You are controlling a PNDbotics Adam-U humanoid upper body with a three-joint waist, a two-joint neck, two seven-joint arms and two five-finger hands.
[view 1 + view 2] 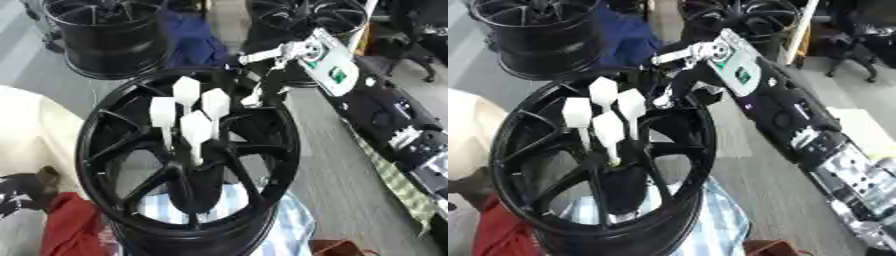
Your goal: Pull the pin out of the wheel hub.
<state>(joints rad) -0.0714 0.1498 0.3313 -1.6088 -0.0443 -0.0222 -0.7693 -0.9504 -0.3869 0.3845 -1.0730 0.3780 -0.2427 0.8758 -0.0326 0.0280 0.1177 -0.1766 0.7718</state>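
White pins (194, 126) stand in wheel hub (188, 155); right robot hand (677, 87) near rim.

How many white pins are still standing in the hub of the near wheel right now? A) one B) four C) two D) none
B: four white pins with blocky heads stand clustered at the centre of the wheel, and the right hand is at the far rim, off them.

Three black wheel hubs (188, 165); four white pins (196, 129) standing in nearest hub; one robot hand (677, 75) at its far rim.
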